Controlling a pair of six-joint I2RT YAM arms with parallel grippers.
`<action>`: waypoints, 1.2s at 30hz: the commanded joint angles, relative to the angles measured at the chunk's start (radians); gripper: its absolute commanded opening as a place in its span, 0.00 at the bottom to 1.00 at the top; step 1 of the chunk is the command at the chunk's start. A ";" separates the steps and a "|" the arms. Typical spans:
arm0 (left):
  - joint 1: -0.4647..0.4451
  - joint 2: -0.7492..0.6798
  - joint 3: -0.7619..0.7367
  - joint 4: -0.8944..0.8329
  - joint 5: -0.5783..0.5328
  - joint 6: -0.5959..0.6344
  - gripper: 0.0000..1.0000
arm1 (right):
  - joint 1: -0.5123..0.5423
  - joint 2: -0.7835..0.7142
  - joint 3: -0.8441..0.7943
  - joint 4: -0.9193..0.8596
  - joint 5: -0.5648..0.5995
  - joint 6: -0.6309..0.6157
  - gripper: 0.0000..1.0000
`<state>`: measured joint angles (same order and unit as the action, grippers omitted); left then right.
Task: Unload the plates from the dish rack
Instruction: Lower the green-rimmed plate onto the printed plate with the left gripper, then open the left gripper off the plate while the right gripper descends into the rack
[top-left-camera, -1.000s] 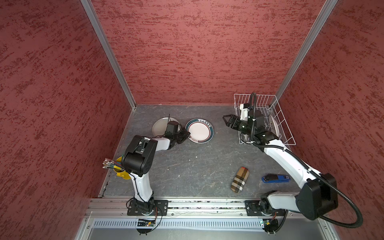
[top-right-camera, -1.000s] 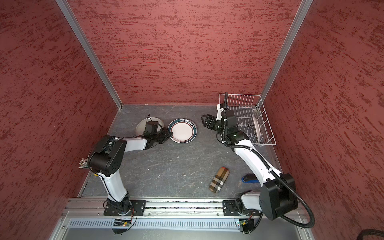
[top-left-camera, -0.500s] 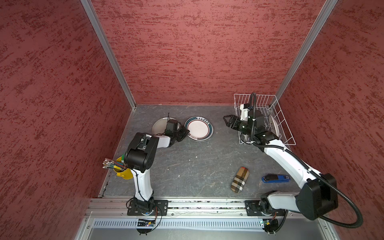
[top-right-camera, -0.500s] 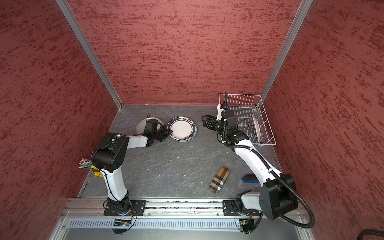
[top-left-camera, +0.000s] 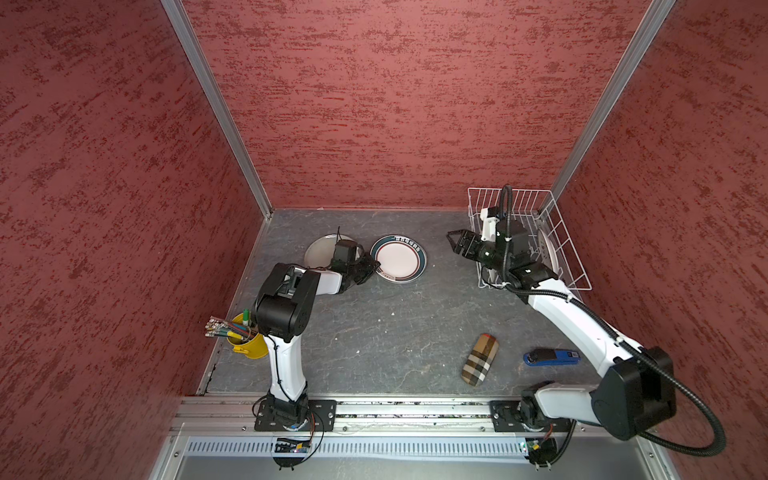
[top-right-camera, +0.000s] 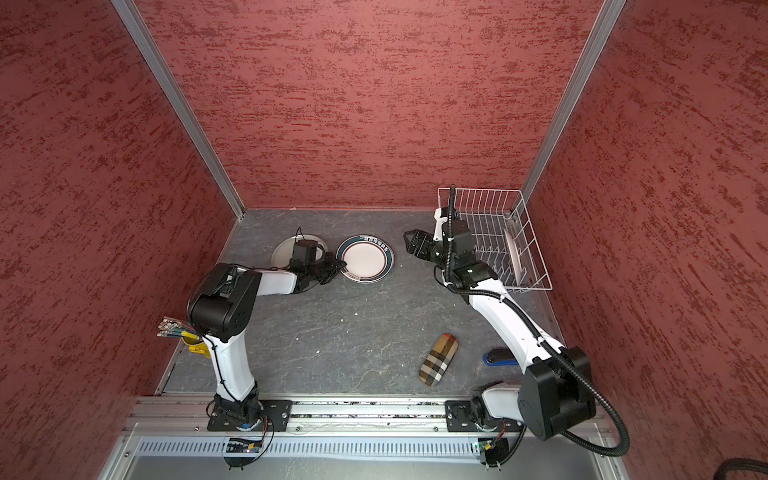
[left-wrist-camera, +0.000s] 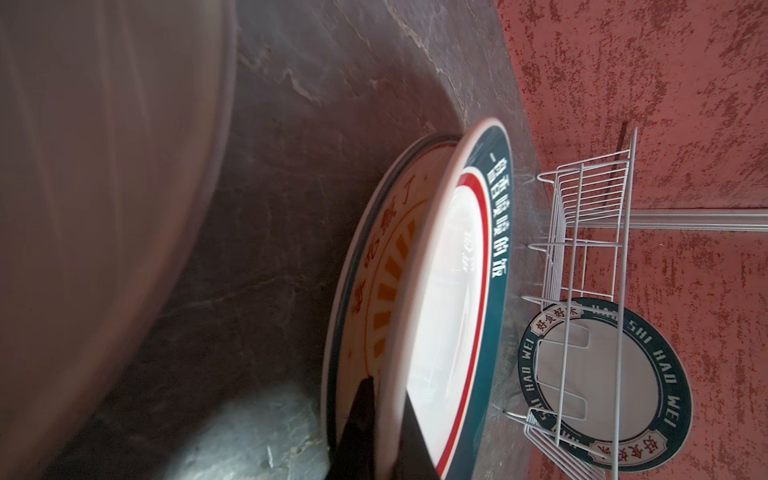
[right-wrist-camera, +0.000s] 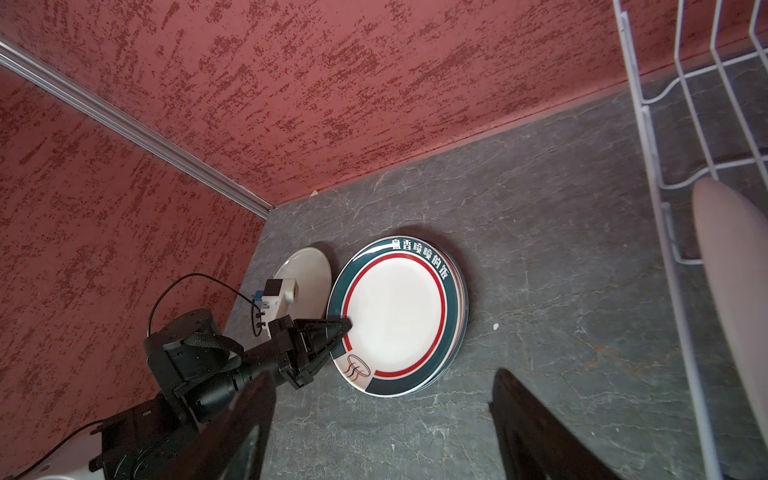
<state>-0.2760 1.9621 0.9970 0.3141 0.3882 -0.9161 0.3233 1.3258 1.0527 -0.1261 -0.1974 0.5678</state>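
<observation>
On the worktop, in both top views, the left end effector is down low at the near rim of the top plate. That plate rests on a small stack just beside the grey plate. Over in the far corner sits the rack, with one last plate standing on edge inside, propped by the prongs so it can't tip. The right end effector hangs just outside the rack's wall, jaws spread and nothing in them. I'd say it is parked there, clear of the stack and close to its next pick.

Left wrist view now: two dark fingers pinch the top plate's rim, one on each face, so that's a closed grip on the plate. The rim is the sensible hold, being the only part thin enough to clamp. Underneath shows a sunburst plate, and the top plate sits a little off-centre on it. Whether the gripped edge is fully down, I can't tell. My read is that this is the set-down, with release due next. Letting go too high risks a clatter or a slide. Beyond, the lettered last plate shows through the rack's wires.

Right wrist view: its own fingers stand wide apart and empty, framing the stack. The left end effector bites the stack's edge, and the last plate shows edge-on inside the rack. Judging by that, the unloading is nearly done.
</observation>
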 joint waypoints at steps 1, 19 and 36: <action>-0.006 0.015 0.039 0.028 0.018 0.012 0.18 | -0.006 -0.032 0.029 -0.022 0.031 -0.011 0.82; -0.019 -0.056 0.013 -0.064 -0.041 0.071 0.64 | -0.006 -0.050 0.030 -0.027 0.035 -0.016 0.82; -0.034 -0.102 0.019 -0.187 -0.078 0.160 0.72 | -0.007 -0.054 0.024 -0.017 0.026 -0.011 0.83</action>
<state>-0.3031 1.8744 1.0115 0.1471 0.3264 -0.7853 0.3229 1.2976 1.0527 -0.1547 -0.1860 0.5636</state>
